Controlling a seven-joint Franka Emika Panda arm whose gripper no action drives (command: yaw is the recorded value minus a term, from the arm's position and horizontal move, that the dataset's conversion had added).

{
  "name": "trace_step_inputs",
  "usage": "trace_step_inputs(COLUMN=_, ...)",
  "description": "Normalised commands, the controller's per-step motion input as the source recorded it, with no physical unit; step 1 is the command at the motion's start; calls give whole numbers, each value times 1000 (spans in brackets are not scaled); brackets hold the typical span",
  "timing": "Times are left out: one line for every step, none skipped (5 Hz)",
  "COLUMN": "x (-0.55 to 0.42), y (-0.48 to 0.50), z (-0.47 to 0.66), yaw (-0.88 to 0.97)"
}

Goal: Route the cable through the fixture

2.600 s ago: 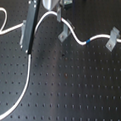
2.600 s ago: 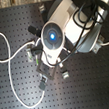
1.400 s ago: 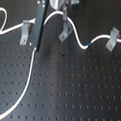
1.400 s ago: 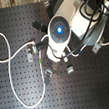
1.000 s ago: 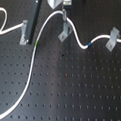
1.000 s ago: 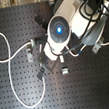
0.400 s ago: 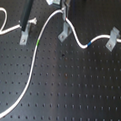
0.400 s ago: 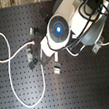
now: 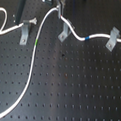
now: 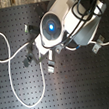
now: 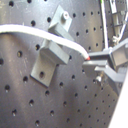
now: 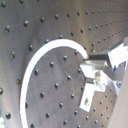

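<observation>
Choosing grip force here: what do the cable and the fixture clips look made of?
The cable looks like flexible white plastic- or rubber-sheathed cord; it bends in smooth curves. The clips look like dull grey metal, going by their flat, sharply bent shape. Neither is certain.

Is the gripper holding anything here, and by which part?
Yes: the gripper pinches the cable along its length, close beside a metal fixture clip, not at an end.

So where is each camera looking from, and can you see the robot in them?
First exterior view: low, looking across the board at the white cable and brackets; only the arm's tip shows up top.
Second exterior view: straight overhead; the arm hides the middle.
First wrist view: on the claw, close to a bracket under the cable.
Second wrist view: on the claw, facing the cable's loop.
Both exterior views share the cable.
</observation>
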Motion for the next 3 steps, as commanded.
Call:
trace_step_inputs(x=197, y=47, z=615, yaw=-89)
trace_step_inputs(x=195, y=-21, z=606, yaw=-120)
trace_step_inputs(x=94, y=-35, z=571, yaw=-146)
